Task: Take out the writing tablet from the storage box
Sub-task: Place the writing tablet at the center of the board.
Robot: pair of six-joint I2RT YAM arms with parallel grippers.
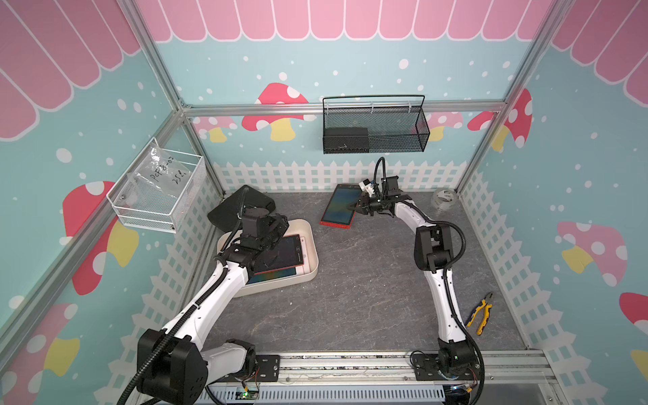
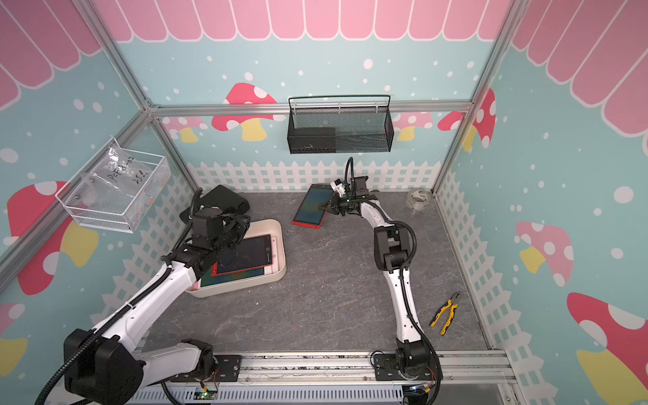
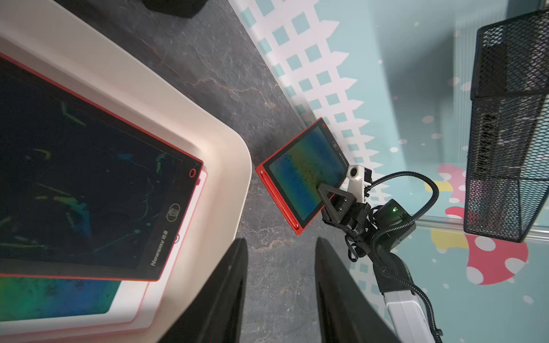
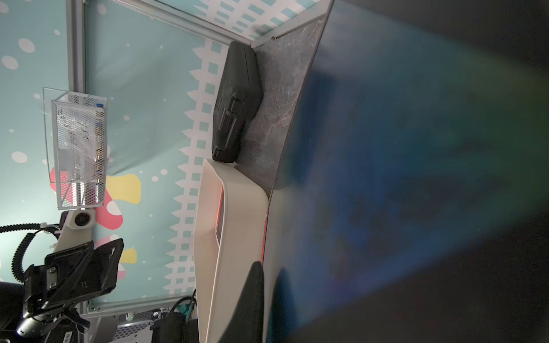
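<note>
- Your right arm reaches to the back of the grey stone-patterned table [image 1: 368, 298], with the elbow raised and the forearm sloping down toward the fence-printed wall.
- The right gripper [image 1: 358, 207] is clamped on one long edge of the red-framed writing tablet with a blue-green screen [image 1: 337, 209]. Its fingers are pressed together on the frame, as the left wrist view also shows [image 3: 322, 190].
- That tablet is outside the cream-white shallow plastic storage box [image 1: 313, 245], well apart from it, and it sits tilted.
- Your left arm stretches forward over the box with the wrist bent downward. The left gripper [image 3: 282, 285] hangs past the box's rim, fingers [image 3: 234, 282] apart, with bare table between them and nothing held.
- Inside the box, a dark-screened red-framed tablet [image 1: 285, 250] lies askew on a pink-framed tablet [image 1: 270, 277].
- A black hard case [image 1: 238, 207] sits just behind the box.
</note>
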